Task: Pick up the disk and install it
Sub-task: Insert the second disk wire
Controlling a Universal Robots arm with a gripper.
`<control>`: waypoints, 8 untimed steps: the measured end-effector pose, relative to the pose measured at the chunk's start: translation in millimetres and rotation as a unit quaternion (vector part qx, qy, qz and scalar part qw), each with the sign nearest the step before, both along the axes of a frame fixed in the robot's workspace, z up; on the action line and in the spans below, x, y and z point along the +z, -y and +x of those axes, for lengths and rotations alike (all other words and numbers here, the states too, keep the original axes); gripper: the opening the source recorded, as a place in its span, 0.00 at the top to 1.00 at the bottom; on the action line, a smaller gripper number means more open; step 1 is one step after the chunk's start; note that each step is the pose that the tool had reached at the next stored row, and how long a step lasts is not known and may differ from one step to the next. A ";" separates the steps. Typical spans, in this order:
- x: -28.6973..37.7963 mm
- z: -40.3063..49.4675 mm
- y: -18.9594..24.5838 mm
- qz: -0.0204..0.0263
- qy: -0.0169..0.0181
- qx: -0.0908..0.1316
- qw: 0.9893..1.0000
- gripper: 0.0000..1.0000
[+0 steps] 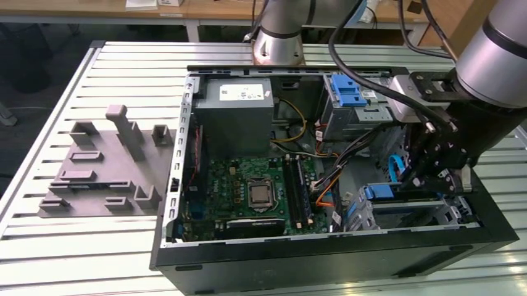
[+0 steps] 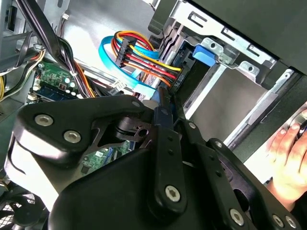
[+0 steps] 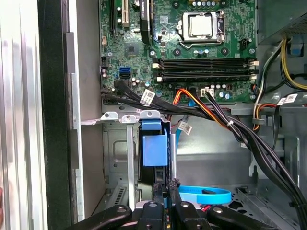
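The disk (image 3: 154, 143) stands on edge in the mouth of the grey drive bay (image 3: 115, 143), at the front corner of the open computer case on the exterior view's right. It shows as a thin slab with a blue rail (image 1: 398, 192) and a silver edge. My gripper (image 3: 165, 189) reaches down into the case right over it, and its black fingers (image 2: 163, 120) are shut on the disk's narrow blue edge (image 2: 162, 98). In the exterior view the gripper (image 1: 430, 182) hangs just above the bay (image 1: 411, 216), and most of the disk's body is hidden by the fingers and the cage.
Black, orange and blue cables (image 3: 216, 115) run close beside the bay. The motherboard (image 1: 247, 191) and a grey power supply box (image 1: 234, 108) fill the rest of the case. Another cage with a blue tab (image 1: 350, 92) sits further back. A grey fixture (image 1: 107, 166) lies on the slatted table. A hand (image 2: 288, 153) rests outside the case wall.
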State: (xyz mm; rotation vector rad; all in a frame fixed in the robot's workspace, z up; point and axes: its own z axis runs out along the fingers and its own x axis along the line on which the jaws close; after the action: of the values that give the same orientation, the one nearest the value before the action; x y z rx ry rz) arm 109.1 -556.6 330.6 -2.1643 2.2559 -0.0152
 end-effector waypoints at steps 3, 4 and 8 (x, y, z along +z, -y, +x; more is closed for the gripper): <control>-1.2 0.0 0.0 0.000 0.000 0.000 1.000 0.84; -1.4 0.0 0.0 0.000 0.000 0.000 1.000 0.84; -1.5 0.0 0.0 0.000 0.000 0.000 1.000 0.84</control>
State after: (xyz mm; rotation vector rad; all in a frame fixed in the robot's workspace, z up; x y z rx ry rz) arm 109.1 -556.6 329.1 -2.1642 2.2559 -0.0150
